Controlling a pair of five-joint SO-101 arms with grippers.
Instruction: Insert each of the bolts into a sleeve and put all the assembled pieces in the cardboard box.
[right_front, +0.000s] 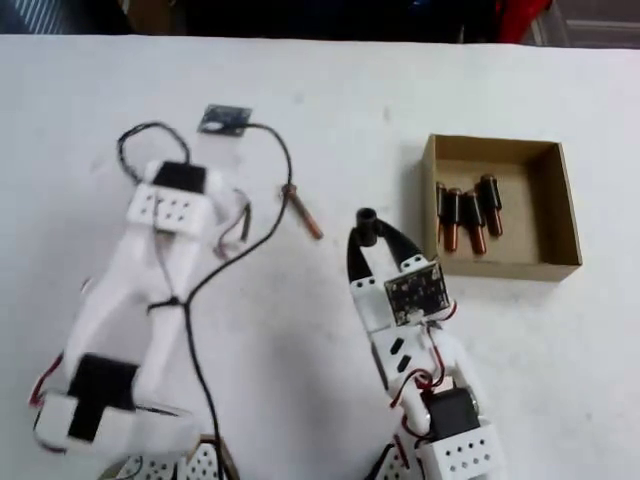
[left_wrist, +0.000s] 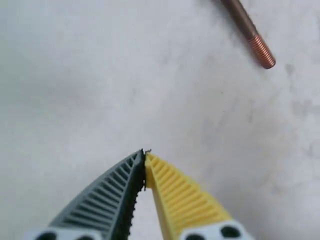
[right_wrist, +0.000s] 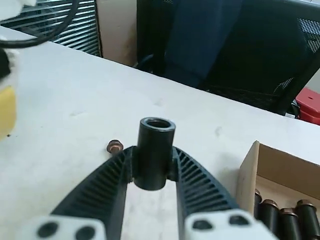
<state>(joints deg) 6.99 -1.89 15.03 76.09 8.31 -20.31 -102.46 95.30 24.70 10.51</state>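
Risk: we judge that the sleeve (right_wrist: 156, 140) can tilt or slip when the bolt (right_front: 301, 211) is pushed in, because the right pincer (right_wrist: 151, 161) grips it low.
Right pincer: clamped on the upright sleeve, its open end up.
Left pincer (left_wrist: 145, 159): tips together, holding nothing.
Bolt: lies flat on the table (right_front: 300, 90), near the left pincer but apart from it.
Box (right_front: 565, 205): four finished pieces (right_front: 465, 215) lie inside.

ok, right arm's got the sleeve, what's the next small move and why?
Probably open the left gripper and shift it over the bolt to grasp it. Its jaws are shut on nothing, the bolt lies loose on the table close by, and the right gripper holds a sleeve upright, open end up, ready to take it.
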